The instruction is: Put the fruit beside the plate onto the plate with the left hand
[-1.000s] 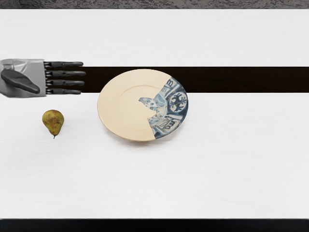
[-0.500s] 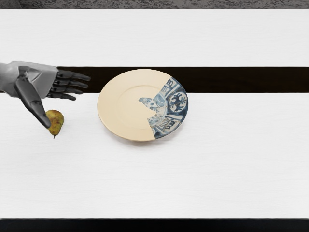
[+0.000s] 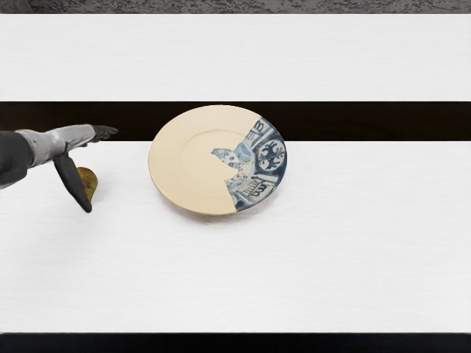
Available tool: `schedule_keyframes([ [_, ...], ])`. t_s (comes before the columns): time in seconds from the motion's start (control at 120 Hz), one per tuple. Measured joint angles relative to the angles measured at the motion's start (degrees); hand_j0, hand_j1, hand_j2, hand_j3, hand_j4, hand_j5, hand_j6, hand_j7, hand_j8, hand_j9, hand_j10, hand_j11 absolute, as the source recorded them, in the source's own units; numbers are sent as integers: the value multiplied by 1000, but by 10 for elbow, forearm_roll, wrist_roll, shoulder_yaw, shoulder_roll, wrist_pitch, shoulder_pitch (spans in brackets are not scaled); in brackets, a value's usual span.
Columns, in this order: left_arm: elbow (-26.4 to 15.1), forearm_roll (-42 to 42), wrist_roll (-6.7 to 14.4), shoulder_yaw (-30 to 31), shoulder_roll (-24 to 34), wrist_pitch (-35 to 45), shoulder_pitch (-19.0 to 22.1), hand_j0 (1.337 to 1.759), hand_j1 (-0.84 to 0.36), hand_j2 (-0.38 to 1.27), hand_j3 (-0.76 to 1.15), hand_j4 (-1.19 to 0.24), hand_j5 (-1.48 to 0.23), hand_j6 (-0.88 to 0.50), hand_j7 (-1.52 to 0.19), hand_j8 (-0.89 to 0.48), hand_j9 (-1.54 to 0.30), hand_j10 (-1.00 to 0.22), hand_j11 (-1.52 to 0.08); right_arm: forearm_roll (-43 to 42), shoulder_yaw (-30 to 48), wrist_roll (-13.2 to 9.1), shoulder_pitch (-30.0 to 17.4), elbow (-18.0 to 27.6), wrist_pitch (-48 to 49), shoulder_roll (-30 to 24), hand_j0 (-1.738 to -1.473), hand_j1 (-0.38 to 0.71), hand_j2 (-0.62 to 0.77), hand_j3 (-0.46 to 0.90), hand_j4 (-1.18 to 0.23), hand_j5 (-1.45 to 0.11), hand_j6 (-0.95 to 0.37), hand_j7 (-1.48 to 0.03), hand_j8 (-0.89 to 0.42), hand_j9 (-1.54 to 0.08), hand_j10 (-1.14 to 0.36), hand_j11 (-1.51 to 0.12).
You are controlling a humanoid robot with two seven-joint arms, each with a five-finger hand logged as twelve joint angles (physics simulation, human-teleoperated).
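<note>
A greenish-brown pear (image 3: 89,182) lies on the white table left of the plate, mostly hidden behind my left hand. The plate (image 3: 191,158) is cream with a blue patterned section on its right side and holds nothing. My left hand (image 3: 82,165) comes in from the left edge, turned edge-on over the pear. Its thumb (image 3: 73,184) points down in front of the fruit and its fingers (image 3: 101,132) stretch out beyond it, open, with no grasp closed on the pear. The right arm does not show.
A dark gap (image 3: 353,120) runs across the table behind the plate, splitting the white surface into a far strip and a near one. The table's front edge runs along the bottom of the picture.
My left hand has rolled from flat to edge-on and dropped toward the pear, the thumb swinging down in front of it. The pear and plate have stayed where they were.
</note>
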Motion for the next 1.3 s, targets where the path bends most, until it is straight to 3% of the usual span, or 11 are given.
schedule_keyframes([
  [0.25,-1,75,0,46,-19,89,0,1658,317,8,0,-35,-39,-37,-38,-37,-38,-35,-38,0,0,0,0,0,0,0,-1658,-349,0,0,0,0,0,0,0,0,0,0],
  [0.542,18,106,0,130,-53,196,1,1658,316,9,0,-36,-40,-37,-39,-37,-39,-35,-39,0,0,0,0,0,0,0,-1658,-349,0,0,0,0,0,0,0,0,0,0],
  [0.942,63,130,0,147,-54,220,25,1658,265,19,0,-79,-96,-81,-95,-80,-95,-78,-95,0,0,0,0,0,0,0,-1658,-349,0,0,0,0,0,0,0,0,0,0],
  [1.3,75,131,0,148,-62,221,32,1658,115,44,0,-204,-258,-206,-257,-205,-257,-203,-257,0,0,0,0,0,0,0,-1658,-349,0,0,0,0,0,0,0,0,0,0],
])
